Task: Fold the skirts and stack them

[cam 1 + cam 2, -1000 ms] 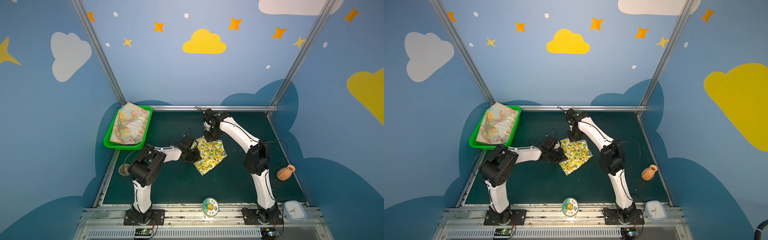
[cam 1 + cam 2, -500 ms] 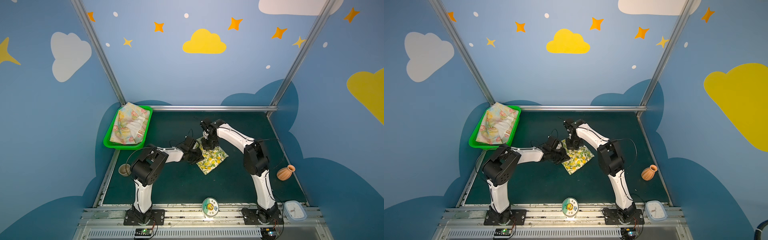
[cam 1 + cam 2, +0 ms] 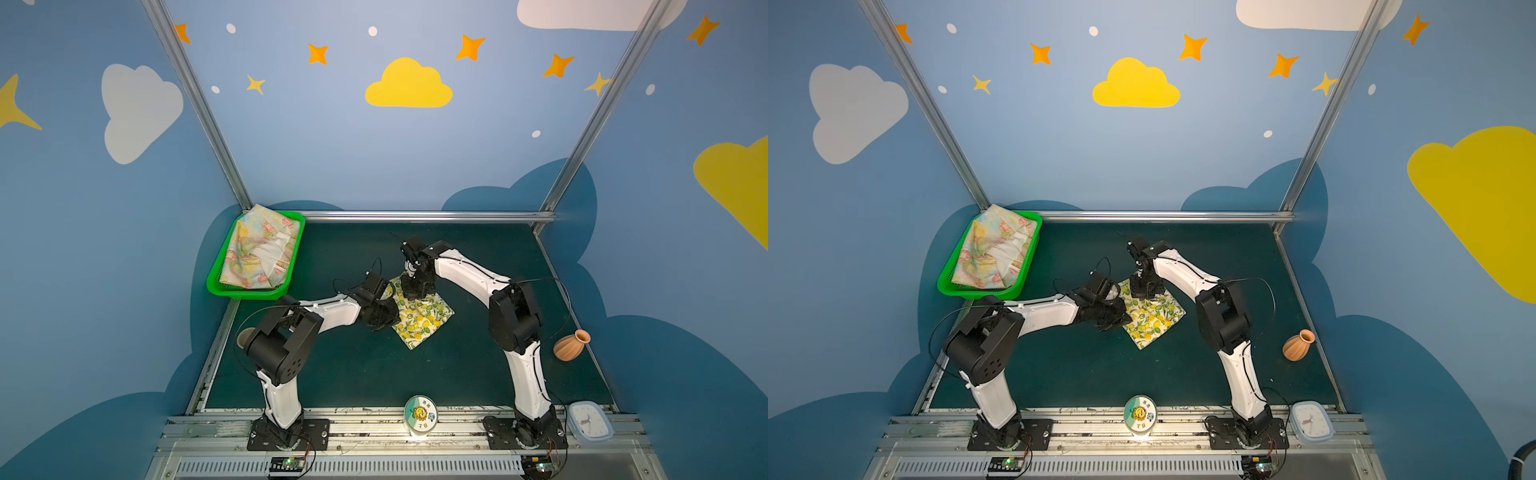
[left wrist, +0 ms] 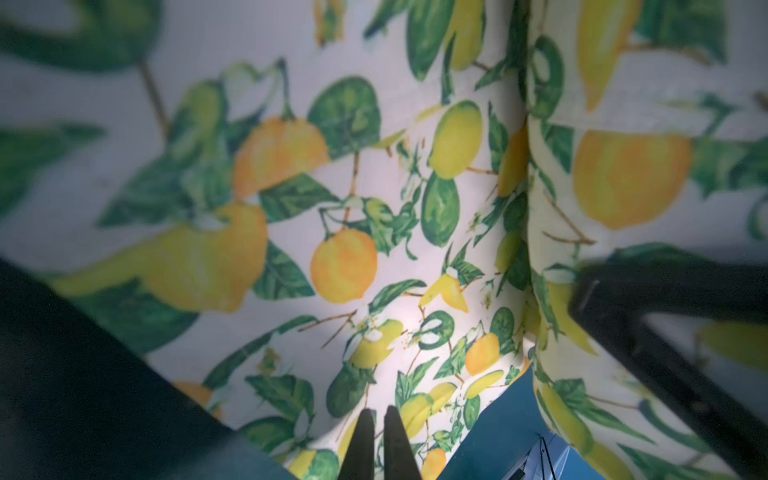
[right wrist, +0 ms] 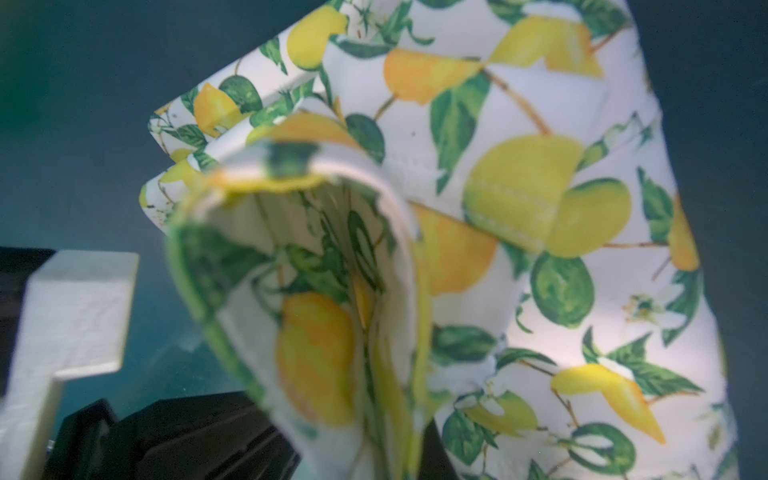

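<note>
The cream lemon-print skirt [image 3: 426, 322] [image 3: 1152, 324] lies folded in the middle of the green mat. My left gripper [image 3: 390, 318] [image 3: 1121, 318] is shut on its left edge; in the left wrist view the fingertips [image 4: 368, 419] stand nearly together against the lemon skirt [image 4: 345, 266]. My right gripper [image 3: 417, 291] [image 3: 1144, 291] is shut on the far corner. In the right wrist view a lifted flap of the lemon skirt [image 5: 324, 316] drapes over the right gripper [image 5: 390, 440] and hides its fingers. The pale floral skirt [image 3: 259, 253] [image 3: 994, 253] lies crumpled in the green basket [image 3: 249, 294] [image 3: 976, 293] at the back left.
A terracotta vase [image 3: 571, 345] stands at the right edge of the mat. A white clock [image 3: 590, 422] and a round labelled tin [image 3: 420, 415] sit on the front rail. A small cup [image 3: 245, 336] sits by the left edge. Blue walls close in three sides.
My right gripper has come down and nearer with the skirt's far corner, now low over the cloth. The left gripper has stayed at the left edge.
</note>
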Motion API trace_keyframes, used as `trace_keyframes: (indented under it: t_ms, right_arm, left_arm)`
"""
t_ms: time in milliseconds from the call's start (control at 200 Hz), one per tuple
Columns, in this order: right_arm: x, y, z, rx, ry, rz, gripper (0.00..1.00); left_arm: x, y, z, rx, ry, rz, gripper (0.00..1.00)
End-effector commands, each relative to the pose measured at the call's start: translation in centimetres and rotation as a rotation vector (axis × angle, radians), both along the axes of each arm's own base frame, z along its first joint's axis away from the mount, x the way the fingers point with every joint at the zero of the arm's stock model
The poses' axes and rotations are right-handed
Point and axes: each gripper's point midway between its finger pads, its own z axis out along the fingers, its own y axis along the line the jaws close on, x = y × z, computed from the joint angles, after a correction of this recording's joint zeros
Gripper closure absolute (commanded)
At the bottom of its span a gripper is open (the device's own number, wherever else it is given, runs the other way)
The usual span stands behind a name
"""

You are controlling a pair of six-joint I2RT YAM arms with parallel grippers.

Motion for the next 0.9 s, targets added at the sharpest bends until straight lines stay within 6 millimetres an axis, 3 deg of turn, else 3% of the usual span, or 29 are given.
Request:
trace_keyframes:
  t_ms: [0,305,896]
  right_arm:
    - [-0.3,0.8,1.9,0.055,-0.03,-0.002,1.0]
    - [-0.9,0.8,1.5,0.065,-0.043,0.006,1.0]
    - [-1.4,2.4,0.0,0.099,-0.024,-0.008,1.0]
  left_arm:
    - [-0.8,1.0,-1.6,0.048,0.034,-0.013,0.9]
    - [-1.2,0.9,-4.2,0.067,0.092,-0.015,0.91]
    - [-1.6,1.2,-4.8,0.077,0.105,-0.016,0.91]
